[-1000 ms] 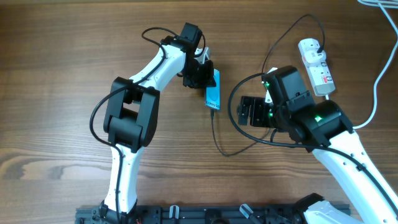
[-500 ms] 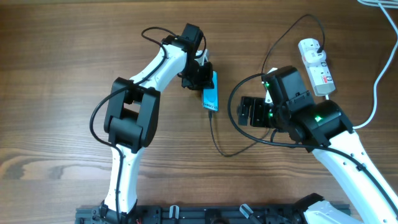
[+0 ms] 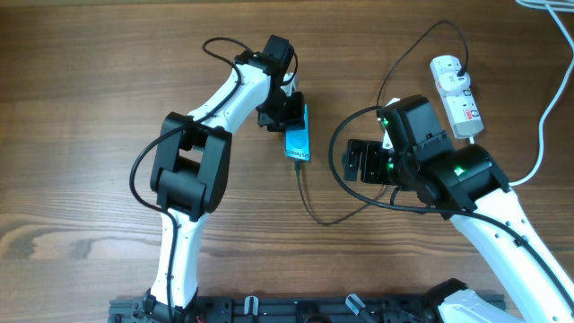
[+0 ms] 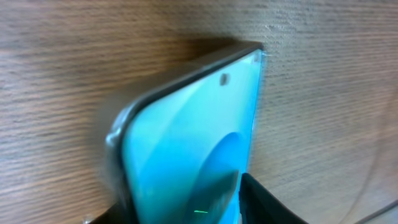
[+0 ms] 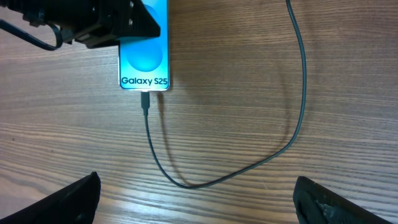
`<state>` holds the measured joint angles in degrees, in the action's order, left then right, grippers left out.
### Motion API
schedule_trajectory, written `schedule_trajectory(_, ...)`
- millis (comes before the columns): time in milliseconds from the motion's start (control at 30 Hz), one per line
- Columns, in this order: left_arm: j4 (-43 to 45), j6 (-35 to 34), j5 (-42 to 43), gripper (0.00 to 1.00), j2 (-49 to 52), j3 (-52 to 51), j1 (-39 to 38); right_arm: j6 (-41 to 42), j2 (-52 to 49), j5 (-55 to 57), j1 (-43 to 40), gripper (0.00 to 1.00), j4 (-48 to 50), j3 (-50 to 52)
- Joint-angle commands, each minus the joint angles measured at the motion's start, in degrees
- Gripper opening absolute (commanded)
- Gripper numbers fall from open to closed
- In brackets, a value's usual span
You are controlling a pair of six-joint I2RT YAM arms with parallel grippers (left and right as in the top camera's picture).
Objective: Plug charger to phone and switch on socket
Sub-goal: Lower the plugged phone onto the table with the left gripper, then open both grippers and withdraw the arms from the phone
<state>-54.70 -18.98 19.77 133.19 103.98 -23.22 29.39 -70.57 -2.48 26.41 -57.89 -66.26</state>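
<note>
The phone has a cyan screen and lies near the centre of the table. My left gripper is opening at its upper end. In the left wrist view the phone fills the frame between my fingers. In the right wrist view the phone reads "Galaxy S25", and the charger's black connector tip sits in its bottom edge. The black cable loops back to the white plug head in the socket. My right gripper is open and empty above the cable loop.
The socket's thick white cord runs up the right side and off the top right corner. The black cable also arcs past the right arm toward the back. The left arm's body stands left of the phone.
My left gripper has shifted the phone a little to the left and turned it so that more of the screen faces up. The right arm has not moved.
</note>
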Motion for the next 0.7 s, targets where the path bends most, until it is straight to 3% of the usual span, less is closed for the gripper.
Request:
schedule_trajectory(0,-0.76,0.13,-6.62,0.44,1.84,-1.03,0.24,0.61,-0.61,1.01,-0.15,1.00,-0.09,-1.22)
schedule_trajectory(467,-2.75,0.55,-8.96,0.49,1.27,-0.92,0.31,0.61,-0.61,1.03,-0.15,1.00,0.00,-1.22)
schedule_trajectory(667,-3.65,0.57,-8.96,0.52,-5.25,-0.81,1.31,0.61,-0.57,1.05,-1.44,1.00,1.07,-1.86)
